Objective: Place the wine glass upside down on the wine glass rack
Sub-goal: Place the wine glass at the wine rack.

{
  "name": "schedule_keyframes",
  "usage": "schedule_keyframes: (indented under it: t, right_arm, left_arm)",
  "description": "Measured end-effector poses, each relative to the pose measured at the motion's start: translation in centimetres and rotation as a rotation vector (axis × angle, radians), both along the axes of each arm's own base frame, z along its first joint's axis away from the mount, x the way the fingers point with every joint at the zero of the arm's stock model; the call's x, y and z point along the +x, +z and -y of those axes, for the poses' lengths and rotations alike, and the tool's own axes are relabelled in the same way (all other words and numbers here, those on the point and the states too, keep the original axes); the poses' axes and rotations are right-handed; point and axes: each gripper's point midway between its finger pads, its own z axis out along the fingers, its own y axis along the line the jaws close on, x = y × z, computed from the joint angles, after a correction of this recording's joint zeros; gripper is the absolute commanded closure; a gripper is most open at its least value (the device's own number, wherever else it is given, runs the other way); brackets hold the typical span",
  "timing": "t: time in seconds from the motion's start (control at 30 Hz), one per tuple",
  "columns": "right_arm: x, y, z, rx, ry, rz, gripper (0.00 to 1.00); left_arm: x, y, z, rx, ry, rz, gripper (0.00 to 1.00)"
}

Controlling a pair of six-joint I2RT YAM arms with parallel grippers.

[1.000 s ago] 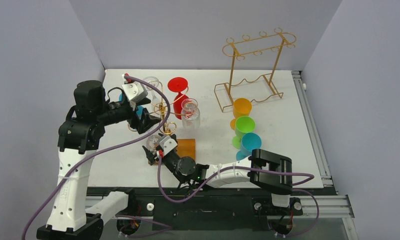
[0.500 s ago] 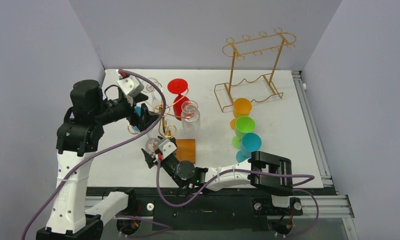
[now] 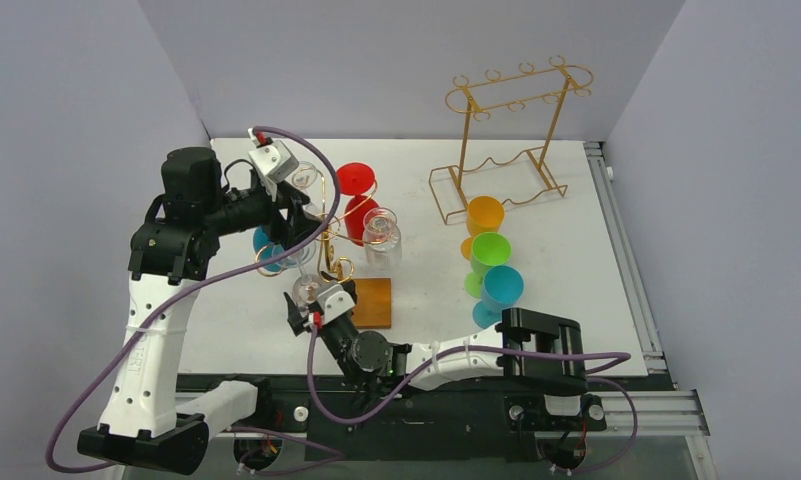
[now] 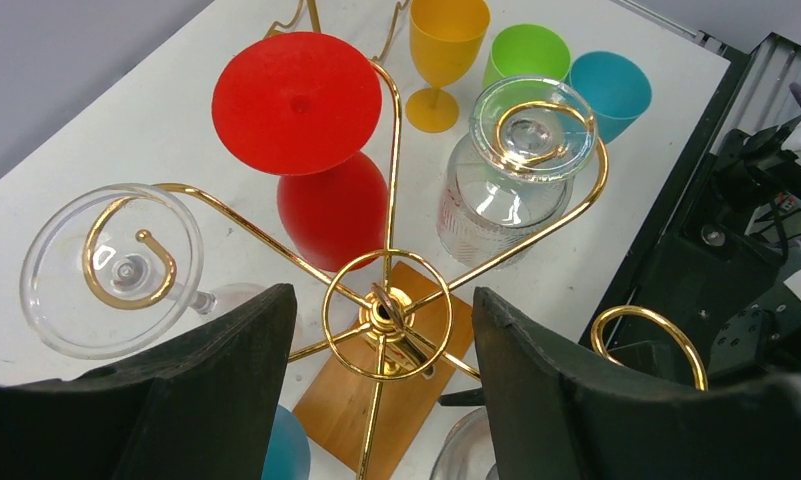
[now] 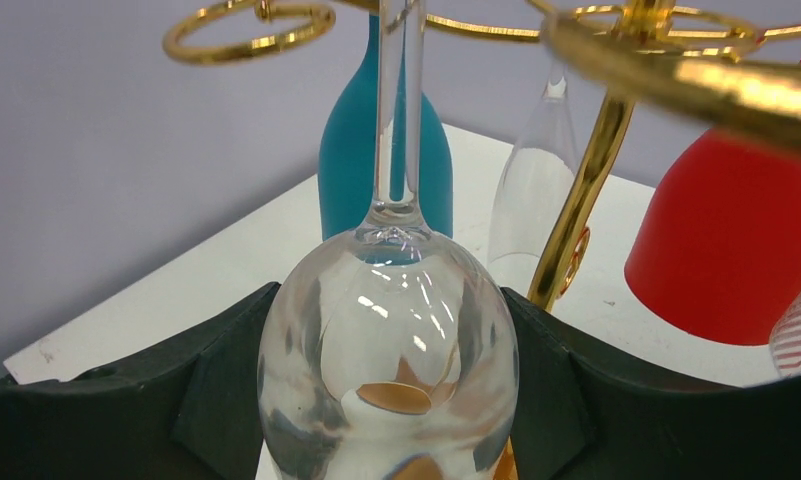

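The clear wine glass stands upside down, stem upward, at the near side of the rack. The right gripper clamps its bowl. The left gripper hovers above the rack's centre with its fingers spread, holding nothing.

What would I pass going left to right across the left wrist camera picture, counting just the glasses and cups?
From the left: clear glass → red glass → yellow goblet → clear glass → green cup → blue cup.
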Motion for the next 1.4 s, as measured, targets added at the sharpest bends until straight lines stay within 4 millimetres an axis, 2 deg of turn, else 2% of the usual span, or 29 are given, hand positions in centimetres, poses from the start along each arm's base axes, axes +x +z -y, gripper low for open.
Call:
schedule_keyframes:
  t: [0.1, 0.37, 0.7, 1.13, 1.4]
  right_arm:
    - [0.3, 0.9, -0.5, 0.022, -0.023, 0.007, 1.0]
    - [0.6, 0.2, -1.8, 0.005, -0.03, 0.021, 1.0]
    - [1.4, 0.2, -2.5, 0.001, -0.045, 0.019, 1.0]
    - [2.5, -0.2, -2.0, -0.016, -0.073, 0.014, 1.0]
    - [2.9, -1.1, -2.8, -0.05, -0.056, 0.001, 1.0]
  left_arm:
    - [-0.2, 0.1, 0.2, -0.004, -0.015, 0.002, 0.44]
    - [-0.7, -0.8, 0.2, 0.014, -0.031, -0.032, 0.54]
    - [-0.8, -1.0, 0.5, 0.012, -0.047, -0.049, 0.56]
    - [-1.0, -1.0, 0.9, 0.01, -0.052, -0.055, 0.57]
    - [-1.1, -1.1, 1.0, 0.006, -0.05, -0.065, 0.57]
